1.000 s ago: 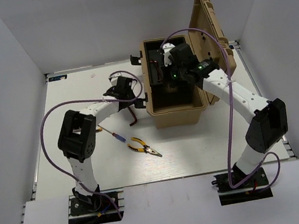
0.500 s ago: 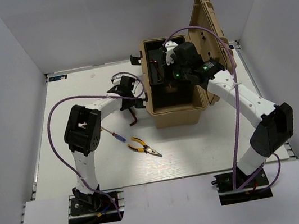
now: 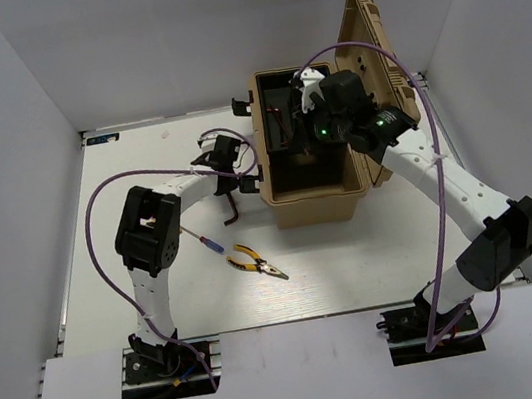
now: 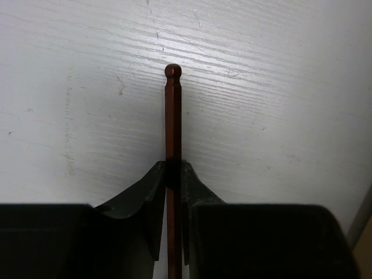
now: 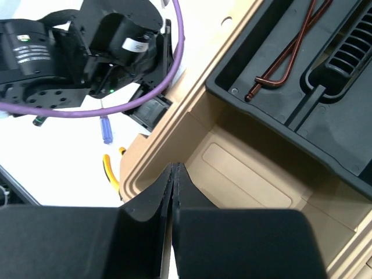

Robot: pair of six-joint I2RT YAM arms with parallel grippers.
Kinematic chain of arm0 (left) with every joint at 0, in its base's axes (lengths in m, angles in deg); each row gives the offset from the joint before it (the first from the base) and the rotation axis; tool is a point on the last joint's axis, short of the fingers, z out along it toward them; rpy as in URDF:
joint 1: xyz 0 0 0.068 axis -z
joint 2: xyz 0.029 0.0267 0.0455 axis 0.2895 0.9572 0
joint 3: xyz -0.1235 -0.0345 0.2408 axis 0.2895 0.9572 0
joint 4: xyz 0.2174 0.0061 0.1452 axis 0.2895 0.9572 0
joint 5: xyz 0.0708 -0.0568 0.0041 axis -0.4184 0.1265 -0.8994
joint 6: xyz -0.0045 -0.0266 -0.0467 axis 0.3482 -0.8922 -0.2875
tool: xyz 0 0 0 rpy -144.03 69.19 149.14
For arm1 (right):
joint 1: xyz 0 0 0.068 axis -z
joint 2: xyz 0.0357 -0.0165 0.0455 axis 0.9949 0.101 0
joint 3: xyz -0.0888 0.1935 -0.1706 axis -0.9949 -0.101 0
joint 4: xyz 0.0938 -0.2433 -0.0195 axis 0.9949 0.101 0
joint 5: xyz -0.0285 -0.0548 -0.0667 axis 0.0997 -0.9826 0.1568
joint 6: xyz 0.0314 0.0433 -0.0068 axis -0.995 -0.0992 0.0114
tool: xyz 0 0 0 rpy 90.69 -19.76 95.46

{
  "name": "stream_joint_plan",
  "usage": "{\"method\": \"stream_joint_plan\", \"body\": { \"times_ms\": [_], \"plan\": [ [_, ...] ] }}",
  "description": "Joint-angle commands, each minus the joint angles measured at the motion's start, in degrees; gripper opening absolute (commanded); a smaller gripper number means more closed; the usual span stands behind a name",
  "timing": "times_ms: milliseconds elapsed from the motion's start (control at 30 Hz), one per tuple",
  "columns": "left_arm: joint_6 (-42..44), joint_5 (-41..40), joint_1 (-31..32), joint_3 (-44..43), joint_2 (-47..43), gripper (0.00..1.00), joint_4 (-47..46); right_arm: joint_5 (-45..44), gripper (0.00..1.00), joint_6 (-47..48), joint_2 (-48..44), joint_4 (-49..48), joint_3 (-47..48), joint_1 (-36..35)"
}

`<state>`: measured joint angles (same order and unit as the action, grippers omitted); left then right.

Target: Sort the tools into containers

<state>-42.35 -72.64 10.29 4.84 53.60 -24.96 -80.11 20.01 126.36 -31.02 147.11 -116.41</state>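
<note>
Left wrist view is showing the left gripper (image 4: 173, 174) pinching a reddish-brown hex key (image 4: 172, 110). Its jaws are standing almost closed, with one finger (image 4: 152, 195) pressing on each side of the straight shaft. The ball end is sticking out past the fingertips, and the key is lying low along the white table (image 4: 279, 87). From the top view, this grip is happening just left of the tan box (image 3: 313, 207), and the key is showing as a thin dark line running from the fingers toward the near edge

Over the open box, the right gripper (image 5: 173, 171) is hanging with its jaws pressed fully together and nothing between them. Its fingertips are pointing down at the tan floor, close to the box's left wall. A black tray (image 5: 325, 110) is sitting in the far part of the box, and two other hex keys (image 5: 285, 58) are lying crossed in one of its compartments. The lid (image 3: 366, 32) is standing upright on the right side

Yellow-handled pliers (image 3: 257, 263) and a slim screwdriver (image 3: 204, 240) are lying on the table nearer the arm bases. The screwdriver's blue end is pointing at the pliers, and both are resting apart from the box. A purple cable (image 5: 174, 52) is looping across the right wrist view in front of the left arm
</note>
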Motion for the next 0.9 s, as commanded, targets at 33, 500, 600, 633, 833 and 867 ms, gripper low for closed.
{"method": "stream_joint_plan", "body": {
  "times_ms": [33, 500, 600, 633, 833, 867],
  "plan": [
    [2.83, -1.28, -1.19, 2.17, -0.04, 0.27, 6.32, 1.49, 0.00, -0.98, -2.52, -0.30, 0.90, 0.13],
    [5.91, 0.48, -3.91, 2.70, 1.72, 0.03, 6.94, 1.75, 0.00, -1.33, -4.63, -0.39, 0.20, 0.30],
    [6.44, 0.48, -4.52, 1.04, 0.49, 0.00, 6.94, 1.66, 0.00, -1.07, -4.89, -0.39, -0.33, 0.39],
    [7.14, 0.48, -5.13, 0.42, -0.21, 0.00, 6.94, 1.58, 0.00, -0.98, -4.98, -0.39, -0.51, 0.39],
    [9.34, -0.58, -7.68, -4.51, -4.78, 0.00, 8.96, 1.92, 0.27, -0.28, -6.04, -0.57, -1.30, 0.48],
    [9.34, -0.58, -8.39, -5.56, -6.18, 0.00, 8.96, 1.84, 0.31, 0.07, -6.04, -0.39, -1.39, 0.39]
  ]
}}
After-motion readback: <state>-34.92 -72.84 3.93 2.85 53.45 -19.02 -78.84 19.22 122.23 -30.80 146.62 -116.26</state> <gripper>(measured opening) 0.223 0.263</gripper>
